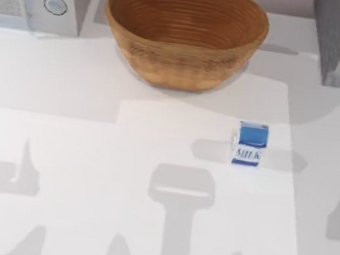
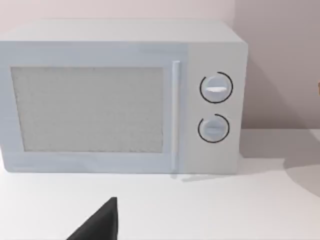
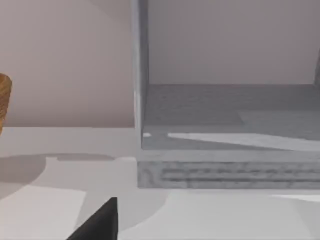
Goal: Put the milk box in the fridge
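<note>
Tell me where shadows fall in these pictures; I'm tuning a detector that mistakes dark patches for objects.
Top view: grey shadows lie on the table, including arm-like shapes along the near edge, a patch beside the milk box and a dark band under the basket. Left wrist view: a thin shadow under the microwave. Right wrist view: soft shadow before the fridge.

Bright, even light is washing over the white table point(image 1: 142, 238), with no glare showing anywhere. Soft grey shadows are lying across it: a round one under the basket point(image 1: 185, 31), a flat patch spreading either side of the milk box point(image 1: 249, 144), and pointed shapes along the near edge. Everything is looking slightly soft, and the microwave point(image 2: 120, 97) edges are staying straight.
</note>
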Controlling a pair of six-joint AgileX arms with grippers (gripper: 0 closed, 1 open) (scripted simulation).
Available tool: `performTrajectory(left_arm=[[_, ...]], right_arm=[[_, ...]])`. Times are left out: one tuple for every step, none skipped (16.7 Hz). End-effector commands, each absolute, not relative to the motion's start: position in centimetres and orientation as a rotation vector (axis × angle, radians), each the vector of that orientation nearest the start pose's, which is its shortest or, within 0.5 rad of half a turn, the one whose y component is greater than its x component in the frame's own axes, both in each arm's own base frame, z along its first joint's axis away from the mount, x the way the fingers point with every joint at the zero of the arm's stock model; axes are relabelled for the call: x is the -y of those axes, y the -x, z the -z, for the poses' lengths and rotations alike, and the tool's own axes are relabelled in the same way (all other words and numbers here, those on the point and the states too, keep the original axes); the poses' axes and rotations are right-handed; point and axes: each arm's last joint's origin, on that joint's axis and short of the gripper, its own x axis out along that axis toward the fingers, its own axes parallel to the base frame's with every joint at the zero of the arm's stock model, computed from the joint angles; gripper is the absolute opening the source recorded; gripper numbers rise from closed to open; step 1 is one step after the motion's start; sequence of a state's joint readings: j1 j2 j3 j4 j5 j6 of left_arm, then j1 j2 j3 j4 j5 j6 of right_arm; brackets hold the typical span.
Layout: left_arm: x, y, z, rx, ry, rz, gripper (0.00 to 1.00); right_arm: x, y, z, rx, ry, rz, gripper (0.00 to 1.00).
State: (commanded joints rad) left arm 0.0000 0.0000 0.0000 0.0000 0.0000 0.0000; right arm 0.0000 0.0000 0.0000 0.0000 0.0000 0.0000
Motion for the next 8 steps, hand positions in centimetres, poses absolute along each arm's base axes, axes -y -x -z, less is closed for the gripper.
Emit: performTrajectory(left_arm=[[0.1,-10.6,-16.0,0.0,0.0,0.0,1.0],[0.1,-10.6,-16.0,0.0,0.0,0.0,1.0],[0.1,-10.6,-16.0,0.0,0.0,0.0,1.0],[0.1,-10.6,-16.0,0.0,0.0,0.0,1.0],[0.1,-10.6,-16.0,0.0,0.0,0.0,1.0],[0.1,-10.6,-16.0,0.0,0.0,0.0,1.0],[0.1,-10.6,-16.0,0.0,0.0,0.0,1.0],[0.1,-10.6,-16.0,0.0,0.0,0.0,1.0]], right_arm=[[0.1,-10.6,-16.0,0.0,0.0,0.0,1.0],[0.1,-10.6,-16.0,0.0,0.0,0.0,1.0],[0.1,-10.6,-16.1,0.004,0.0,-0.002,1.0],[0.0,-10.6,-16.4,0.011,0.0,-0.004,1.0],[0.0,-10.7,-16.8,0.022,0.0,-0.008,1.0],[-0.2,-10.9,-17.4,0.034,-0.001,-0.011,1.0],[-0.3,-11.1,-18.0,0.047,-0.001,-0.014,1.0],[-0.5,-11.4,-18.6,0.059,-0.002,-0.016,1.0]])
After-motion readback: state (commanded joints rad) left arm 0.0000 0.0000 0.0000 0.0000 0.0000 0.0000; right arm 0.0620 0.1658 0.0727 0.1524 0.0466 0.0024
